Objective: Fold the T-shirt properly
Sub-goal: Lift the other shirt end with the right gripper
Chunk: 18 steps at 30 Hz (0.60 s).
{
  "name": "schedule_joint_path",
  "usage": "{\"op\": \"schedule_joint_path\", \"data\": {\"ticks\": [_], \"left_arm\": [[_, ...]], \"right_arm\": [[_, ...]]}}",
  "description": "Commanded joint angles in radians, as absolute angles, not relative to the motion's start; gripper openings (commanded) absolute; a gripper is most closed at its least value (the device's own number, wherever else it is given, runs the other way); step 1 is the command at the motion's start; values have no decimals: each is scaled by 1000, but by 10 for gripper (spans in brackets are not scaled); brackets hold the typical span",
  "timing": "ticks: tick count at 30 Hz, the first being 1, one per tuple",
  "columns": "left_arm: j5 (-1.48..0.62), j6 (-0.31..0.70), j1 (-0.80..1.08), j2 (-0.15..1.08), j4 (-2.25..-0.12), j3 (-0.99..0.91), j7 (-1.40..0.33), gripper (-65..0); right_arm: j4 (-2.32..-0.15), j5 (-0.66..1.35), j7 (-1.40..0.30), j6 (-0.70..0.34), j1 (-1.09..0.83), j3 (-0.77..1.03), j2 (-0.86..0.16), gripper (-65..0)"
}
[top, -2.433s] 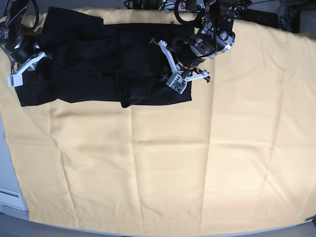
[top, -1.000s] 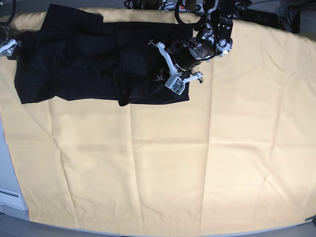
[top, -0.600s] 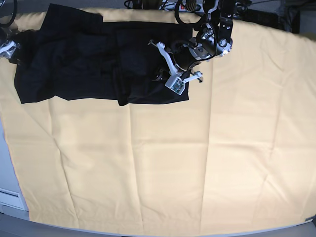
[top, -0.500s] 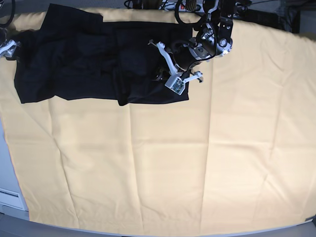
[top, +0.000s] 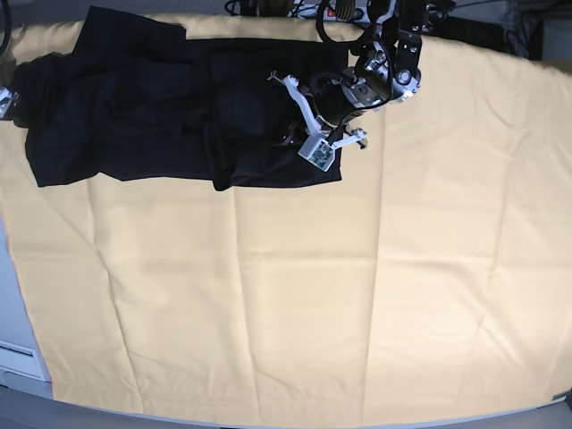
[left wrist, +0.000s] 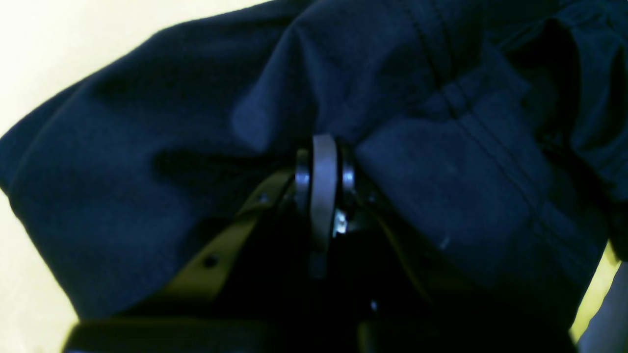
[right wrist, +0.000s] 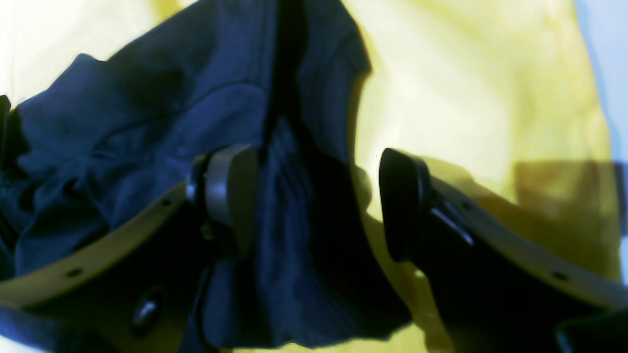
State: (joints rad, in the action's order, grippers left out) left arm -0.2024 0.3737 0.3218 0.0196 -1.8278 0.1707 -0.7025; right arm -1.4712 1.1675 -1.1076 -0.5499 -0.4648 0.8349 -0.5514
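Note:
The black T-shirt (top: 170, 98) lies spread across the far left part of the pale yellow cloth (top: 304, 286), partly folded, with a thick doubled edge near its middle. My left gripper (left wrist: 324, 147) is shut on a bunched fold of the T-shirt (left wrist: 441, 162); in the base view this left gripper (top: 292, 136) sits on the shirt's right part. My right gripper (right wrist: 314, 196) stands open at the shirt's left edge. Loose T-shirt fabric (right wrist: 294, 220) lies below its fingers (right wrist: 230, 191) without being pinched. In the base view the right gripper (top: 5, 100) barely shows at the left border.
The yellow cloth covers the whole table, creased into a grid. The table's left edge and a white cabinet (top: 13, 349) lie below the right arm. Cables and dark equipment (top: 465, 22) sit behind the far edge.
The right gripper has slid a little further toward the left border and its jaws have spread wider. The left arm and the shirt's right part have not moved.

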Motion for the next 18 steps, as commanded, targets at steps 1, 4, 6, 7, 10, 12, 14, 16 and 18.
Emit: {"op": "schedule_joint_path", "data": {"ticks": [1,4,6,7,10,12,14,16,18], "left_arm": [[-170,374,338,22,-1818,176,-786,-650],[-170,374,338,22,-1818,176,-786,-650],[-170,374,338,22,-1818,176,-786,-650],[-170,374,338,22,-1818,176,-786,-650],[-170,374,339,22,-1818,176,-786,-650],[-171,374,340,22,-1818,176,-786,-650],[-171,374,341,22,-1818,176,-787,-650],[-171,374,340,22,-1818,176,-786,-650],[-171,374,340,22,-1818,176,-786,-650]], "right_arm": [[-1466,1192,-1093,-563,-465,846,-580,-241],[-1402,1270,-1101,-585,-464,846,-580,-241],[-1359,1319,-1137,-612,-444,846,-580,-241],[-1336,1339,-1165,-626,-430,846,-580,-241],[-1272,1411,-1253,-664,-381,846,-580,-241],[-1241,1475,-1297,-666,-365,845,-583,-241],[-1234,1484,-1315,-667,-366,843,-585,-241],[-1234,1484,-1334,-683,-366,843,-585,-241],[-1234,1484,-1344,-693,-367,843,-584,-241]]}}
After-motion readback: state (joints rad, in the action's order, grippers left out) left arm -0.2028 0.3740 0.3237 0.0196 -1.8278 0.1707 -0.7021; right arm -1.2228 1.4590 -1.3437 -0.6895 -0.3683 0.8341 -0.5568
